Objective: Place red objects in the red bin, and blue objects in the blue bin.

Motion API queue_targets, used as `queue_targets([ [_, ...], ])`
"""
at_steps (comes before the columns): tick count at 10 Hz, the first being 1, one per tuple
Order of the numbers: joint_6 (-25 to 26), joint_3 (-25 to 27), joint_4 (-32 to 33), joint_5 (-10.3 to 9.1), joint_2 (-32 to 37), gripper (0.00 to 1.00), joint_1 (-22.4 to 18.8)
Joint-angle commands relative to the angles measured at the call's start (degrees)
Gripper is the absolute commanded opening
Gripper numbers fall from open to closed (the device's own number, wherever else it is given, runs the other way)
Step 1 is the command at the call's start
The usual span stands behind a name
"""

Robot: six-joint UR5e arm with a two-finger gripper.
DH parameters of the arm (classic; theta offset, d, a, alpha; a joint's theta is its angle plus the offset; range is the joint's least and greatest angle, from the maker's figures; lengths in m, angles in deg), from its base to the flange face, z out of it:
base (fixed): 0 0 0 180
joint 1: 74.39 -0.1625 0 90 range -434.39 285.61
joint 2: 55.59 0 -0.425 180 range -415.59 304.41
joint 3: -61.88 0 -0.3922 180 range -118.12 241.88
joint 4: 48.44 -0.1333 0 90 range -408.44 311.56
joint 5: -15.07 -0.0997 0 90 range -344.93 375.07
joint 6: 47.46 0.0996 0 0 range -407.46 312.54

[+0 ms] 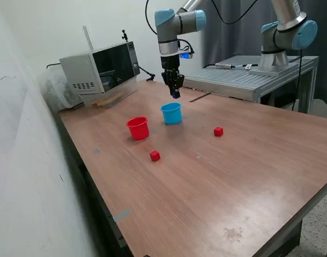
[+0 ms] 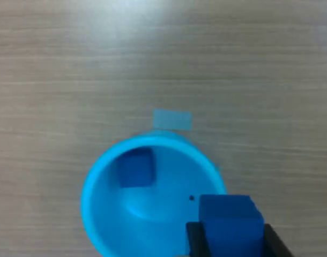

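Nearest the camera in the exterior view, a red cube (image 1: 155,156) sits alone on the wooden counter (image 1: 217,182). Further back, a second red cube (image 1: 218,131) lies toward the exterior view's right, well apart from the first. Beyond the near cube stands the red cup (image 1: 138,128), upright and open-topped. Just beside it, toward the exterior view's right and slightly further back, stands the light blue cup (image 1: 171,113), also upright.

The gripper (image 1: 175,91) hangs directly above the light blue cup, clear of its rim. In the wrist view the fingers (image 2: 194,241) are clamped on a dark blue cube (image 2: 230,222), held over the cup's opening. A second dark blue cube (image 2: 135,167) rests on the floor inside that cup (image 2: 91,182).

At the far end of the counter, toward the exterior view's left, sits a microwave oven (image 1: 102,68).
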Motion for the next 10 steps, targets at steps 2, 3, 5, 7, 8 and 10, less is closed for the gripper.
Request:
queue_targets([
  [2,0.00,-0.04,0.64,0.00,-1.05,0.00,1.57],
  [3,0.00,-0.04,0.64,0.00,-1.05,0.00,1.57],
  [5,0.00,-0.04,0.55,0.00,-0.96,1.00,1.48],
  [7,0.00,0.31,0.47,0.00,-0.70,1.00,1.14],
  [8,0.00,0.58,0.55,0.00,0.08,1.00,0.70],
  [10,0.00,1.80,-0.23,-1.05,5.77,1.00,0.34],
])
